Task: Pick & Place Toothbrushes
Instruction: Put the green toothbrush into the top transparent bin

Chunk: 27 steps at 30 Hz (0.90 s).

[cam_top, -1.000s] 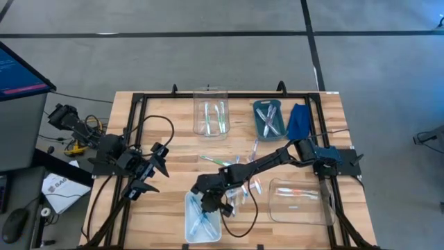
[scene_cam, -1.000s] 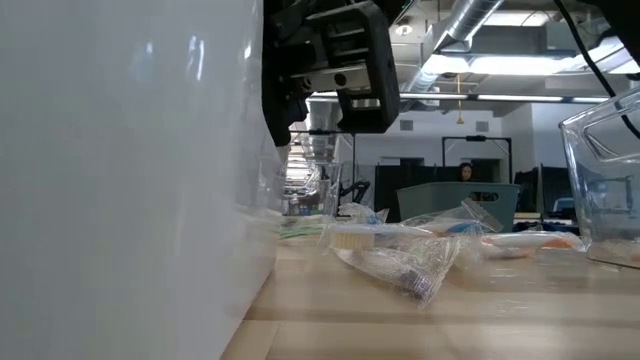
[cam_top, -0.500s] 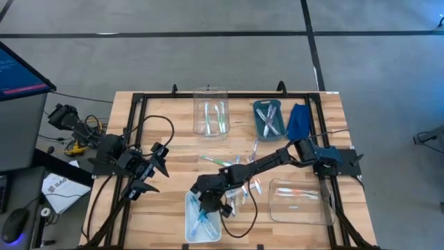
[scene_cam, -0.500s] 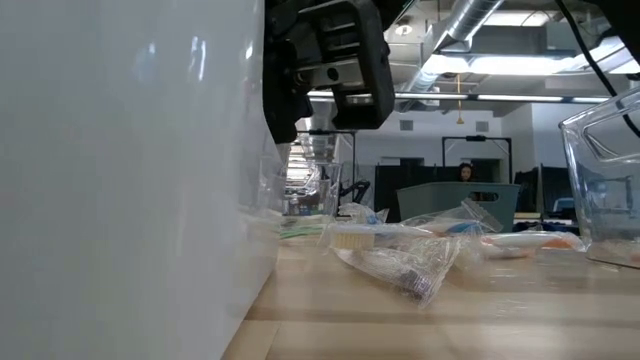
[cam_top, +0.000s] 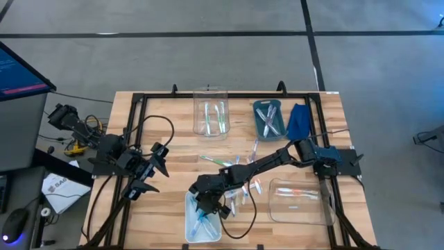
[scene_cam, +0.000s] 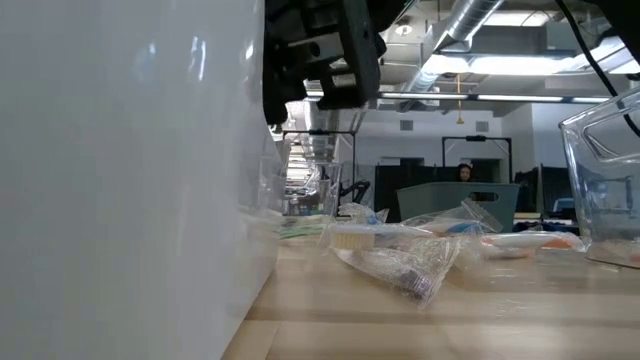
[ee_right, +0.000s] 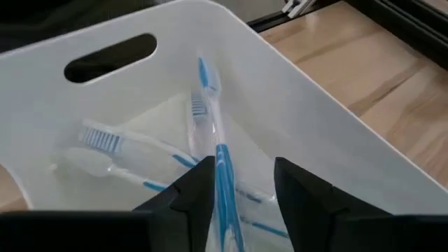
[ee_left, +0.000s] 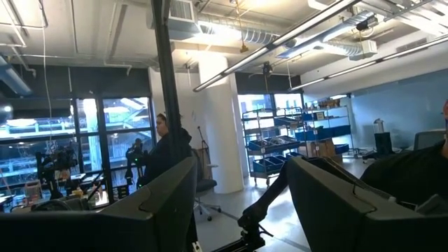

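Observation:
My right gripper [ee_right: 241, 171] stands open inside the white bin [cam_top: 202, 223] near the table's front edge, fingers slanting down. Several blue toothbrushes [ee_right: 126, 150] lie on the bin's floor. One blue toothbrush [ee_right: 210, 98] leans up the bin's wall and runs between my fingers. More toothbrushes [cam_top: 239, 170] lie loose on the wood at mid-table, some in clear wrappers [scene_cam: 400, 255]. My left gripper [cam_top: 158, 163] waits open over the table's left part, pointing up into the room [ee_left: 241, 164]. My right gripper has the blue toothbrush's handle [ee_right: 222, 164] between its open fingers, close along one finger [ee_right: 199, 185]. I cannot tell whether that finger touches it. The brush head rests up against the white bin's wall.
A clear bin [cam_top: 211, 114] with green toothbrushes stands at the far middle. Right of it are a teal tray [cam_top: 269, 118] with toothbrushes and a folded blue cloth [cam_top: 298, 121]. Another clear bin [cam_top: 298, 201] sits near right. A black frame [cam_top: 139, 139] rims the table.
My right gripper has opened over the white bin while staying in place, and the blue toothbrush now lies loose between its fingers, its head against the bin's wall.

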Each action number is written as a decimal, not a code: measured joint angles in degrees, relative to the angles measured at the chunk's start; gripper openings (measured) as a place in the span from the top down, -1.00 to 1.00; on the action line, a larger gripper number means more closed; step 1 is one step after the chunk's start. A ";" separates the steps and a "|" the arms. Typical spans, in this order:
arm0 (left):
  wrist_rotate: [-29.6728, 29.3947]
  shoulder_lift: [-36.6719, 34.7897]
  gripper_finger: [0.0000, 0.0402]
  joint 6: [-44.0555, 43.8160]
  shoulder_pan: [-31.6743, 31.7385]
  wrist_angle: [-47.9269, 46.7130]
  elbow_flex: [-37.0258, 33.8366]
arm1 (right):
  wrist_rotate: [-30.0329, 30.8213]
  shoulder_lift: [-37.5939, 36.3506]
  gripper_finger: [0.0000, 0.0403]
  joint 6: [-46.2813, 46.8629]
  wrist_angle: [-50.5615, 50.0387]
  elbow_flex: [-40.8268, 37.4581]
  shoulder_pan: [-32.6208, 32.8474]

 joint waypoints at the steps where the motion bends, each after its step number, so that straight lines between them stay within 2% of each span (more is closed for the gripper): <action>1: 0.00 0.00 -0.09 0.00 0.00 0.00 0.00 | -0.01 -0.05 0.27 0.84 0.07 0.00 0.00; 8: 0.00 0.01 -0.09 0.00 0.00 0.00 0.00 | 0.00 -2.66 0.10 2.66 0.22 -0.04 0.00; 14: 0.00 0.02 -0.09 0.00 0.00 -0.01 0.00 | -0.21 -6.40 0.02 9.86 -0.26 -0.04 0.00; 23: 0.00 0.02 -0.09 -0.02 0.00 0.02 0.00 | -0.45 -12.96 0.00 19.36 -5.22 0.00 0.00; 27: 0.00 0.02 -0.09 0.00 0.00 0.02 0.00 | -0.43 -15.92 0.03 20.32 -11.98 0.00 0.24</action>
